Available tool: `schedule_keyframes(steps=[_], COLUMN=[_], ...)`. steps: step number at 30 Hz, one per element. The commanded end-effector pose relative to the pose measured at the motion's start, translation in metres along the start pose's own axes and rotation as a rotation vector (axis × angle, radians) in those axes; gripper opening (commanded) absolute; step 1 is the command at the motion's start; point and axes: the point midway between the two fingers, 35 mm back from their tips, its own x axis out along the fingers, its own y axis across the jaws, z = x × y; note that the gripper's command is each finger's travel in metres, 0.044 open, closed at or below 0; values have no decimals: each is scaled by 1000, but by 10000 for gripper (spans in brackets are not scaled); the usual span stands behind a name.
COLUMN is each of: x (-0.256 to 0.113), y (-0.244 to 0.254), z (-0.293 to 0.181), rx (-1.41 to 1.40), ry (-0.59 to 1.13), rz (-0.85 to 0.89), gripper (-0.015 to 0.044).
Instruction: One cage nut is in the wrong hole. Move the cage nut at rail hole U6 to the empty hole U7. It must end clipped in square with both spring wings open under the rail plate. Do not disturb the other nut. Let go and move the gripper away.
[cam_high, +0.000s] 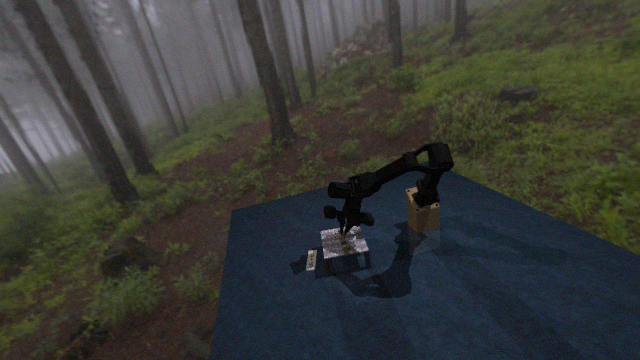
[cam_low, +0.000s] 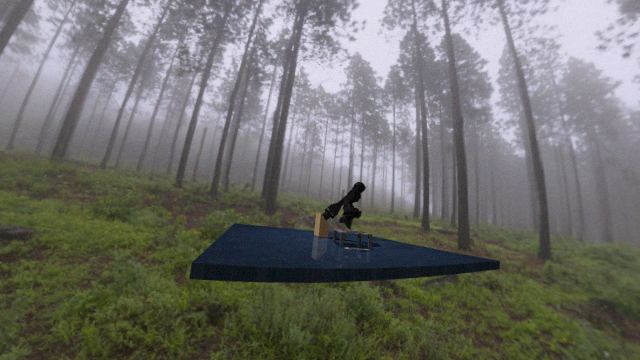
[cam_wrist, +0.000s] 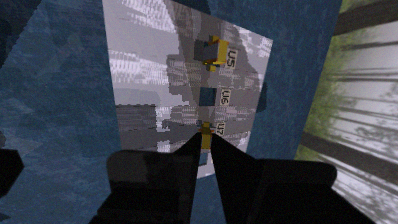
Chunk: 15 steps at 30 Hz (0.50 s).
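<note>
A black six-joint robot arm (cam_high: 392, 170) (cam_low: 344, 204) stands on a tan block (cam_high: 424, 216) (cam_low: 321, 225) on a dark blue counter (cam_high: 480, 300) (cam_low: 280, 257), with misty forest all around. In the wrist view, a pale metal rail plate (cam_high: 331, 248) (cam_wrist: 138, 66) fills the middle, its holes running in a column from top to bottom. Near twelve o'clock, beside the label U5 (cam_wrist: 231, 58), a yellow cage nut (cam_wrist: 221, 51) sits at its hole. Below it, the square hole beside the label U6 (cam_wrist: 225, 97) holds no nut, and the dark blue shows through. Near the centre, beside the label U7 (cam_wrist: 220, 129), is the yellow cage nut to be moved (cam_wrist: 206, 141), pinched between the narrowly set fingers, which come up from six o'clock. Whether its wings are open under the plate cannot be told. In the top view, a small white label strip (cam_high: 311, 260) lies just beside the plate, at about eight o'clock from it.
</note>
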Motion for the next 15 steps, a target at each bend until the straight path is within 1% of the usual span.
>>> schedule_keyframes(steps=[1,15], x=[0,0], y=[1,2], z=[-1,0], rx=[4,4], ry=[3,3], rz=[-6,-18], gripper=[25,25])
